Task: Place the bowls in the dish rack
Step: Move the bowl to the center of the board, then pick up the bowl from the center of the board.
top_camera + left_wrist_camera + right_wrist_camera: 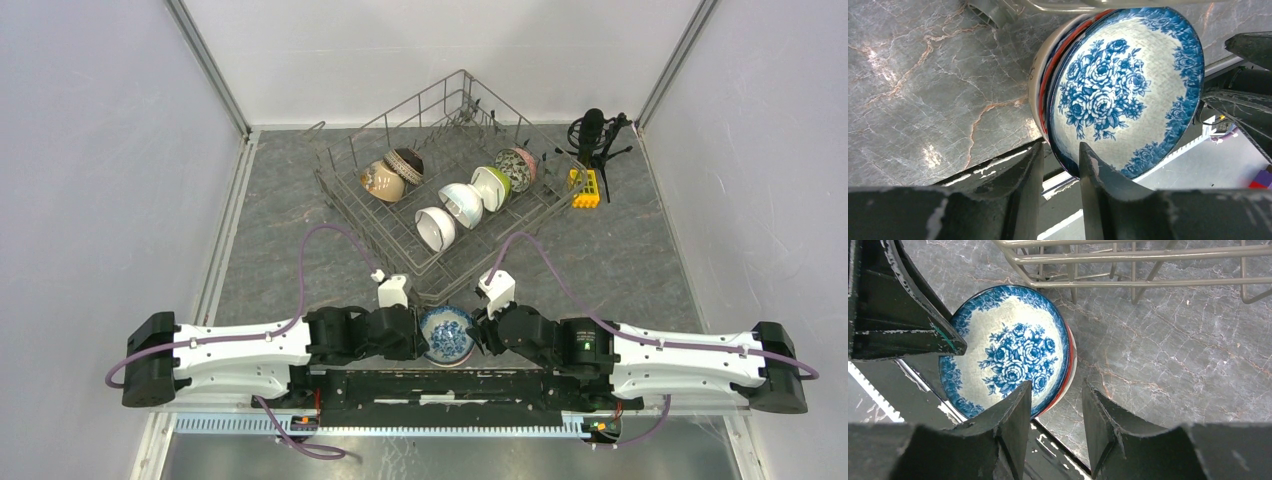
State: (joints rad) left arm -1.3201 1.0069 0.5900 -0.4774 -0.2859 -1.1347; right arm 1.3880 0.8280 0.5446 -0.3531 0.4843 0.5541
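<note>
The left end effector [1060, 150] straddles the left side of the rim of a blue-and-white bowl [447, 335]. One finger [1020, 170] is outside the cream, red-banded wall and the other is inside, over the rose pattern. The gap between them is narrow and filled by the rim, but whether they pinch it cannot be told.

The right end effector [1055, 387] straddles the opposite side, partly open. Its inner finger [1015, 412] overlaps the bowl's inside, and a sliver of counter [280, 260] shows between the outer finger and the wall, so it is not clamped.

The left arm [240, 350] and right arm [680, 355] both lie low, stretched inward along the counter's near edge. Their wrists meet at the centre with the bowl between them.

The bowl lies just in front of the dish rack [400, 225], near its front corner. Six bowls stand on edge in the rack: a tan bowl [382, 181], a dark brown bowl [404, 165], two white bowls [435, 228], a lime green bowl [490, 187] and a speckled bowl [515, 168]. A microphone [592, 135] on a tripod stands beside the rack's right corner.
</note>
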